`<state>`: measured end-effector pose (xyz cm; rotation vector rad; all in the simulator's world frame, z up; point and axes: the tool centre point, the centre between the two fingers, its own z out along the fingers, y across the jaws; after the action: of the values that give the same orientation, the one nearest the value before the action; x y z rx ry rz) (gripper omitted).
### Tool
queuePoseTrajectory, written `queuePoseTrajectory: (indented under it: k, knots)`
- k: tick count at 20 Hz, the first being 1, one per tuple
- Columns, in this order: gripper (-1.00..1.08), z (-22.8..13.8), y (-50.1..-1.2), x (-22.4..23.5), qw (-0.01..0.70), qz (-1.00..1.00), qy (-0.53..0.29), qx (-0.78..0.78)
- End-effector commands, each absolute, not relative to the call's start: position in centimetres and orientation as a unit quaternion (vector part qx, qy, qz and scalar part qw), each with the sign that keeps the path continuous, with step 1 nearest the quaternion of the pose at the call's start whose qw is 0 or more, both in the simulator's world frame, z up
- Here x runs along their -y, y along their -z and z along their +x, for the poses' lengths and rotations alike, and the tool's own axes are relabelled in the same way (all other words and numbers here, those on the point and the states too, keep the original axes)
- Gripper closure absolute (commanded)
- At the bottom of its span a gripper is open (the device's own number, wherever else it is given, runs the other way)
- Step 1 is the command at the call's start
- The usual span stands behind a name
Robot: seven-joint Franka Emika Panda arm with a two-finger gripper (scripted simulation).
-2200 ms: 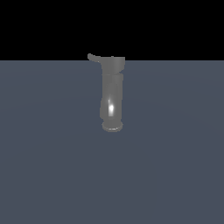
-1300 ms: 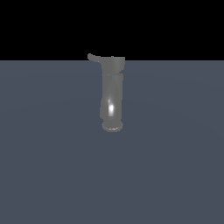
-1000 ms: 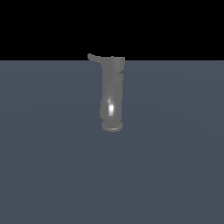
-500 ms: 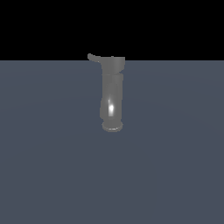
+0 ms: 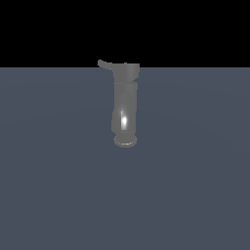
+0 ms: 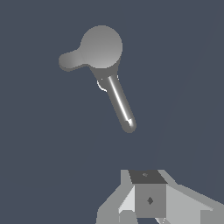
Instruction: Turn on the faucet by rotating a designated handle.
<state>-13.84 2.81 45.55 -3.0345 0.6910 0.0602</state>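
Exterior view: I see the faucet, a dull-grey column standing upright on the flat blue-grey floor, its flared base resting on that surface and a bright glint low on its body. The handle is a short lever with a rounded tip, projecting from the wider top cap toward the exterior view's left. Neither arm nor gripper appears in this view. Wrist view: I look down on the faucet's round cap, with the handle as a stub beside it and a slender spout extending from under the cap. The gripper shows only partly at the frame edge, well apart from the faucet; I cannot tell how wide its jaws stand.
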Motion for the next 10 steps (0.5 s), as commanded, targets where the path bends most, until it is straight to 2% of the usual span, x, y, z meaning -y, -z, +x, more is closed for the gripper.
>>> queuePoseTrajectory:
  k: [1,10]
  knots:
    - [1.08,-12.4,-45.1,-3.0,0.017,-0.967,-0.021,-0.254]
    - [1.08,-7.4,-43.0,-3.6,0.022,-0.929,-0.025,-0.368]
